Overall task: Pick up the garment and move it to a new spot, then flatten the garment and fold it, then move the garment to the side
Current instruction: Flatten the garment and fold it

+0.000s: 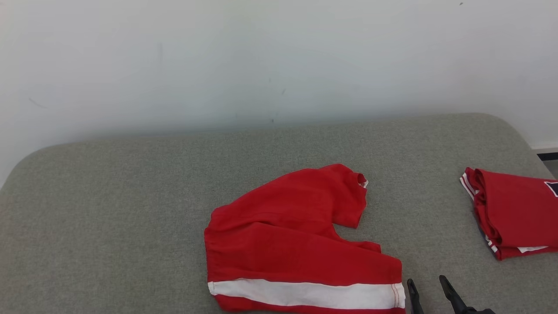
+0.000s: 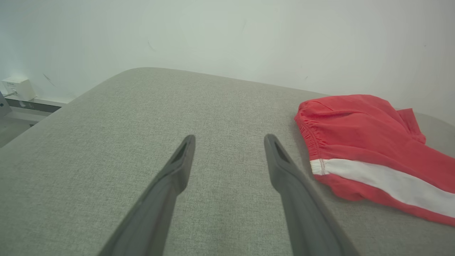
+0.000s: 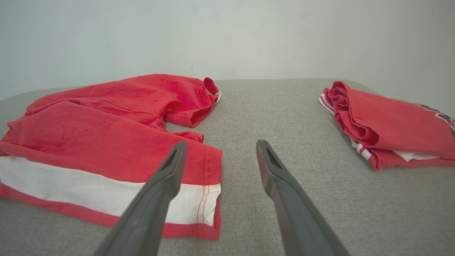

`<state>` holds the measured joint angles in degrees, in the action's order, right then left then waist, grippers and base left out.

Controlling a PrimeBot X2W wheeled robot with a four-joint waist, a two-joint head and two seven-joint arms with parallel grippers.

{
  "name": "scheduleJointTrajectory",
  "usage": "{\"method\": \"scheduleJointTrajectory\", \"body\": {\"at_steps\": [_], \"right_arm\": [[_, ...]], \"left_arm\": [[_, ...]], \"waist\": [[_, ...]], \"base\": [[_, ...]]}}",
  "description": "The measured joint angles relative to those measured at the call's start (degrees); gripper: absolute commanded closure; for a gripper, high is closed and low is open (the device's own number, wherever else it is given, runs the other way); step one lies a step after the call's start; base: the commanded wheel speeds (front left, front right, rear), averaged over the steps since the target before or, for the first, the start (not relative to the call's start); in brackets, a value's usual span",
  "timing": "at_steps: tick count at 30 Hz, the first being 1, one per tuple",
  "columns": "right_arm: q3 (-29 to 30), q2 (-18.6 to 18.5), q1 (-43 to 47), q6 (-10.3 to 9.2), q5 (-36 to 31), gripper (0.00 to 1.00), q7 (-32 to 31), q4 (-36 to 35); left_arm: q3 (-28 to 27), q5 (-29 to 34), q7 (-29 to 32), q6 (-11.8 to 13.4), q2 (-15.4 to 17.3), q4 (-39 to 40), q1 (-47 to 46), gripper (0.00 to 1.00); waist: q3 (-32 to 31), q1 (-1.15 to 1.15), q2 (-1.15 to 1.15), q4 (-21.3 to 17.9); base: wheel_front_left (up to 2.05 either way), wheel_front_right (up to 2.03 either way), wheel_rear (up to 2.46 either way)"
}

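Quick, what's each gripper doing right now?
Left gripper: open, holding nothing.
Right gripper: open, holding nothing.

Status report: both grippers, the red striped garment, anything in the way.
Left gripper open, empty, over grey surface. Right gripper open, empty, by hem of red striped garment. Garment rumpled, unfolded. Other folded red garment lies apart, right; path clear.

left claw (image 2: 229,139) hovering with jaws standing wide apart, holding nothing, right claw (image 1: 426,282) likewise gaping and empty, poking up at the head view's lower right
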<state>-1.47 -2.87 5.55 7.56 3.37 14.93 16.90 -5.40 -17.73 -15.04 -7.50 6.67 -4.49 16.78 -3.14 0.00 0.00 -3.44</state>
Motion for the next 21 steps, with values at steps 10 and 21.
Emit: {"method": "scheduleJointTrajectory", "body": {"at_steps": [10, 21], "right_arm": [[-0.57, 0.0, -0.38, 0.0, 0.58, 0.0, 0.05, -0.12], [-1.22, 0.0, -0.86, 0.0, 0.82, 0.0, 0.07, -0.37]], "left_arm": [[1.02, -0.62, 0.0, 0.0, 1.67, -5.25, -4.29, 0.0], [6.35, -5.45, 0.0, -0.03, 6.06, -6.77, -6.06, 0.0]], "waist": [[0.75, 0.0, 0.0, -0.39], [1.22, 0.01, 0.0, -1.15]], "base": [[0.0, 0.0, 0.0], [0.0, 0.0, 0.0]]}}
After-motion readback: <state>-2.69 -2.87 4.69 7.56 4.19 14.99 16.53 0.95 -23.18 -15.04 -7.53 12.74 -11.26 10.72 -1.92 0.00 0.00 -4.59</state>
